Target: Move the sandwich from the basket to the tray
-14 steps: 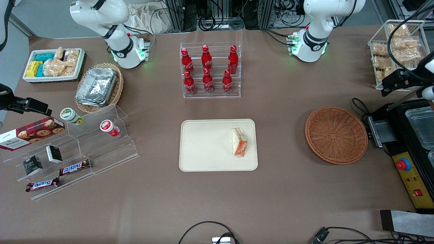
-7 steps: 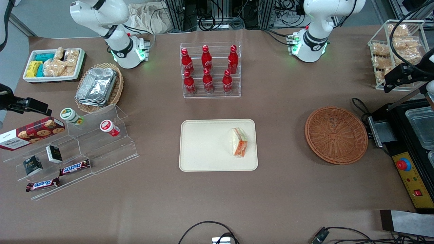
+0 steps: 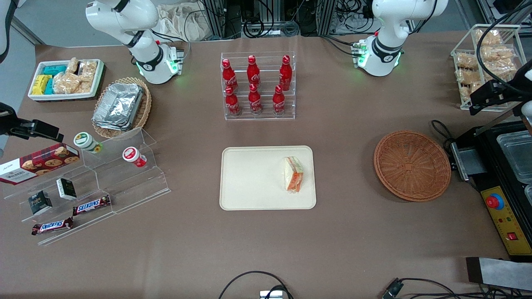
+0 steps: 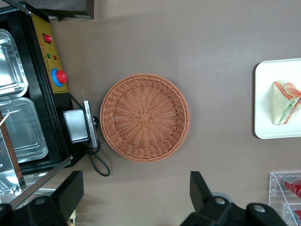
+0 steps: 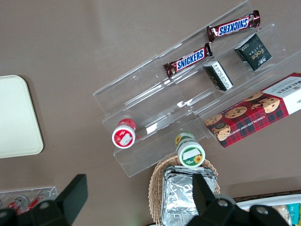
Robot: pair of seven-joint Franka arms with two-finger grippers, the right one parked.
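The sandwich (image 3: 294, 173) (image 4: 286, 102) lies on the cream tray (image 3: 249, 178) (image 4: 263, 103), close to the tray edge that faces the basket. The reddish-brown wicker basket (image 3: 411, 165) (image 4: 145, 117) sits on the table with nothing in it, between the tray and the working arm's end. My gripper (image 3: 491, 94) (image 4: 135, 190) hangs high over the table at the working arm's end, farther from the front camera than the basket. It is open, with only bare tabletop between its black fingers (image 4: 71, 188).
A black machine (image 3: 505, 182) with a red button and metal pans stands beside the basket, with a cable (image 3: 439, 128) looping from it. A wire rack of bagged snacks (image 3: 484, 58) is close to my gripper. A rack of cola bottles (image 3: 257, 85) stands farther back than the tray.
My gripper has hardly moved. The sandwich, tray and basket have not moved.
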